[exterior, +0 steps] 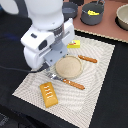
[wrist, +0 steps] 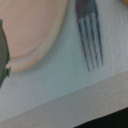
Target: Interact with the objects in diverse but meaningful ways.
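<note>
My gripper (exterior: 51, 69) hangs low over the striped placemat (exterior: 95, 85), at the rim of the round tan plate (exterior: 68, 67) and just above the fork's tines (exterior: 53, 76). The arm's white body hides its fingers. In the wrist view the plate's rim (wrist: 30, 30) and the metal tines (wrist: 90, 42) lie close below. The orange-brown scored bread block (exterior: 48, 95) lies by the middle of the mat's near edge. A small yellow toy piece (exterior: 74, 44) sits beside the arm. The grey saucepan (exterior: 92, 14) stands at the back with something yellow in it.
An orange-handled knife (exterior: 87, 59) lies on the plate's other side, and the fork's orange handle (exterior: 74, 84) runs along the plate's near side. A pale bowl (exterior: 122, 17) stands at the back right. Dark tabletop (exterior: 112, 100) surrounds the mat.
</note>
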